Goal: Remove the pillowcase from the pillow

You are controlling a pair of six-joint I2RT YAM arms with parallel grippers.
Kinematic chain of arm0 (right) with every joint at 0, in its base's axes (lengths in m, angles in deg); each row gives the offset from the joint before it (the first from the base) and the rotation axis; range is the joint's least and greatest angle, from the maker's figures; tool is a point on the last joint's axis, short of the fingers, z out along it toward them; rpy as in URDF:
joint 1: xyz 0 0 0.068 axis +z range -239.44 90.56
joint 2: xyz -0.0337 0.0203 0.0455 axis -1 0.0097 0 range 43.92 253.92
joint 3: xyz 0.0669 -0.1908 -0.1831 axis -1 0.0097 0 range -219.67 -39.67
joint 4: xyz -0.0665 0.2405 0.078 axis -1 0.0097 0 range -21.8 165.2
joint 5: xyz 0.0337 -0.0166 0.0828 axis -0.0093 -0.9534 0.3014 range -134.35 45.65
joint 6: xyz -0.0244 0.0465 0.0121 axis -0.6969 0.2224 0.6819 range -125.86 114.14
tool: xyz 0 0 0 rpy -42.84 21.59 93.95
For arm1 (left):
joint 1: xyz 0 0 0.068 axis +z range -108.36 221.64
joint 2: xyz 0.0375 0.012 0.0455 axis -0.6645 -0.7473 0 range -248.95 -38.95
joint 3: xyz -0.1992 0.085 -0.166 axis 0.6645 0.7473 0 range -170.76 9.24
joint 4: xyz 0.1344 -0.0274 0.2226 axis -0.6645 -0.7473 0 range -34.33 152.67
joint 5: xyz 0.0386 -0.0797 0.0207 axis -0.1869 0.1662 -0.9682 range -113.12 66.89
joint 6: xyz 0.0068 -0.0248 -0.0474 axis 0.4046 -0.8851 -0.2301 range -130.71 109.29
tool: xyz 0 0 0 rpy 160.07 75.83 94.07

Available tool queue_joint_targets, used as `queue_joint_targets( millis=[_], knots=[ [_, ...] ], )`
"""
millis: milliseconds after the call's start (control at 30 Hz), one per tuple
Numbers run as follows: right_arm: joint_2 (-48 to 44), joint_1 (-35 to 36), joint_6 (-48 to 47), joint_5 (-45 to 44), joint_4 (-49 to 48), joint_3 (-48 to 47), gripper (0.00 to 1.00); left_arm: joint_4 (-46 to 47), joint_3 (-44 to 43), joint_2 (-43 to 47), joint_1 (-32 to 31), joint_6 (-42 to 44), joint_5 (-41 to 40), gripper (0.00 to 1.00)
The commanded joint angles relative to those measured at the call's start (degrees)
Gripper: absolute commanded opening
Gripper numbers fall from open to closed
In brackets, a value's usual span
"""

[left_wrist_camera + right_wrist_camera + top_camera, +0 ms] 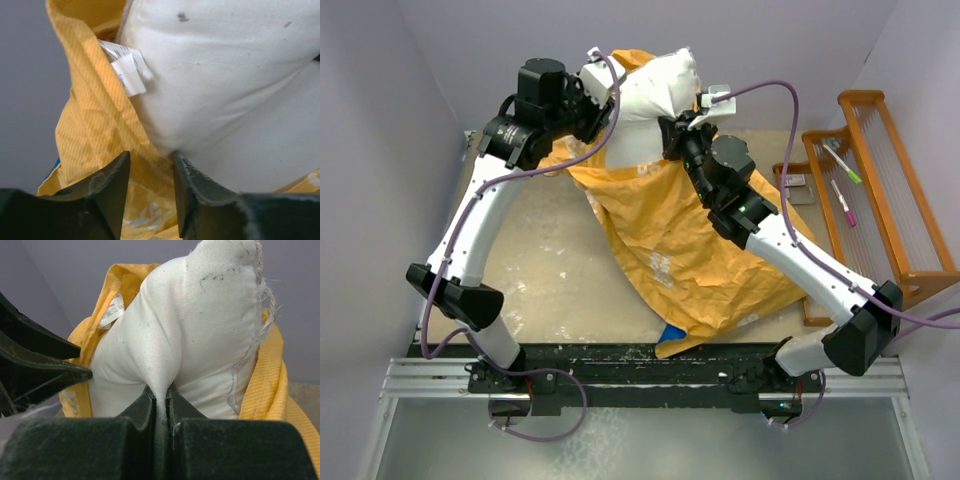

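Observation:
The pillowcase [690, 250] lies orange side out across the table, with a blue corner at the near edge. The white pillow [650, 95] sticks out of its far end. My right gripper [672, 135] is shut on a pinched fold of the pillow [200, 315], seen in the right wrist view [160, 390]. My left gripper [598, 110] is open at the pillowcase's rim. In the left wrist view [150, 160] its fingers stand apart with orange pillowcase fabric [95, 115] between them, right under the pillow [225, 100].
A wooden rack [880, 190] stands at the right with a green marker [842, 160] and a pink marker [843, 203] on it. Grey walls close in at the back and left. A white label [127, 70] sits at the pillowcase rim.

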State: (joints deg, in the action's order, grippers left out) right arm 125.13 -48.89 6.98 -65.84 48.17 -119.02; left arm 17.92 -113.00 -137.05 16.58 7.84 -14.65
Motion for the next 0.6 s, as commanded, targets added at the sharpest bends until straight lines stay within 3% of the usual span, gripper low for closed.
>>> queue_joint_targets(
  millis=[0, 133, 433, 567],
  knots=[
    [-3.9, 0.3, 1.8, 1.2, -8.2, -0.6, 0.0, 7.0, 4.9, 5.2, 1.7, 0.1, -5.4, 0.37],
    [-3.8, 0.4, 2.2, 2.6, -8.8, -0.9, 0.0, 12.5, 12.6, 8.8, 2.9, 1.9, -6.3, 0.27],
    [-7.2, -0.7, 1.5, 1.1, -9.0, -0.2, 0.0, 15.9, 14.4, 8.9, 12.0, -0.9, -6.4, 0.02],
    [-9.0, -1.9, 3.1, 1.9, -9.8, 0.3, 0.0, 18.2, 15.6, 9.7, 18.7, -1.3, -5.4, 0.0]
  ],
)
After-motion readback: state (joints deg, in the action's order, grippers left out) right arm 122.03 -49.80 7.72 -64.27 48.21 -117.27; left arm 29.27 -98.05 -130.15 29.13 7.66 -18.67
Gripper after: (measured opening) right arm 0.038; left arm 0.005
